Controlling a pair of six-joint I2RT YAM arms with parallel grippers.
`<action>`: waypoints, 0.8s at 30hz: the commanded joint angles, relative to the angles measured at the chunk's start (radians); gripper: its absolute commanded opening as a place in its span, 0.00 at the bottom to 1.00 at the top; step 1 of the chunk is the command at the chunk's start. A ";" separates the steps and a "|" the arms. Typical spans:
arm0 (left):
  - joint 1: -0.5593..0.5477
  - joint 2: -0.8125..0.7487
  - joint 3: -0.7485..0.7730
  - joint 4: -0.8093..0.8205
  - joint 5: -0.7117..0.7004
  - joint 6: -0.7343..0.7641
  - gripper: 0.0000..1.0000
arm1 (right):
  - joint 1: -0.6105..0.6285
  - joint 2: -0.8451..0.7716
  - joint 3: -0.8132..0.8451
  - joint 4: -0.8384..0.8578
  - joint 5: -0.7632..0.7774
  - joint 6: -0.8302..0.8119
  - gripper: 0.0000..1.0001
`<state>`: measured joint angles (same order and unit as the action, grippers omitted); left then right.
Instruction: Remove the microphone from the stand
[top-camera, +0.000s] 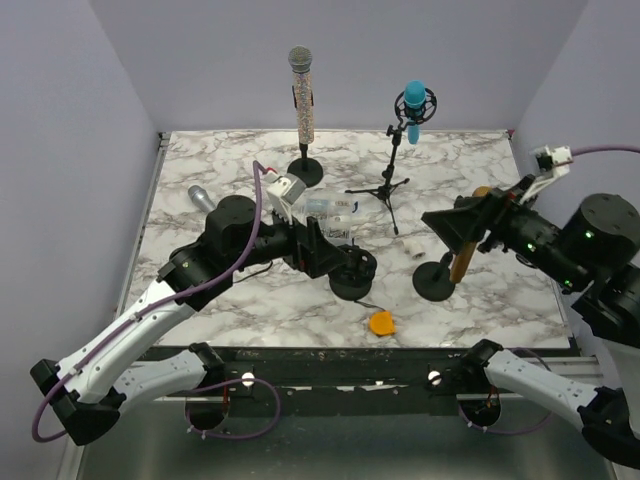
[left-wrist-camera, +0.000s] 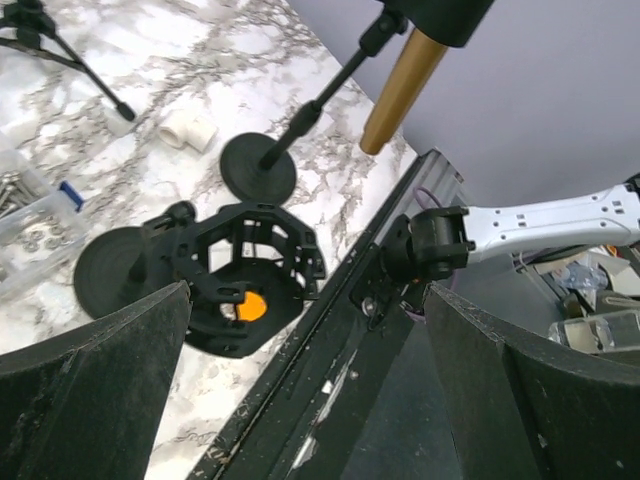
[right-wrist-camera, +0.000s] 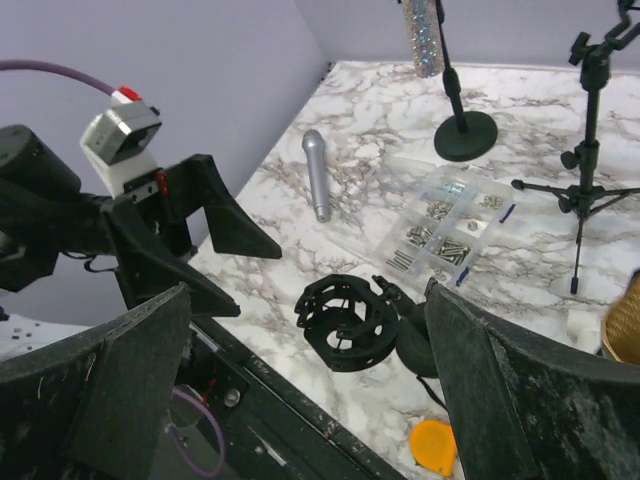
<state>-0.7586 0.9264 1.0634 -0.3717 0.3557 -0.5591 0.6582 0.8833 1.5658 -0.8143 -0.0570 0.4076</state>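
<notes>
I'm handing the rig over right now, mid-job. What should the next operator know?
Left gripper: open, empty, hovering over the empty shock mount.
Right gripper: open, holding nothing, up beside the gold microphone.
Gold microphone: appears to hang in its round-base stand; the clip is hidden.
Silver microphone: lying loose on the table.
Left to do: probably grip the gold microphone and lift it out of the stand.
</notes>
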 joint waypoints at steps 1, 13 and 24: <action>-0.062 0.055 0.049 0.074 -0.003 -0.002 0.98 | 0.006 -0.080 -0.006 -0.076 0.149 0.120 1.00; -0.164 0.173 0.159 0.096 -0.074 -0.015 0.99 | 0.006 -0.036 -0.054 -0.292 0.718 0.154 1.00; -0.189 0.204 0.157 0.135 -0.061 -0.034 0.99 | 0.006 0.010 -0.191 -0.108 0.859 0.054 0.92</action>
<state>-0.9382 1.1217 1.2037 -0.2764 0.3027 -0.5838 0.6601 0.8669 1.3880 -0.9775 0.6689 0.4988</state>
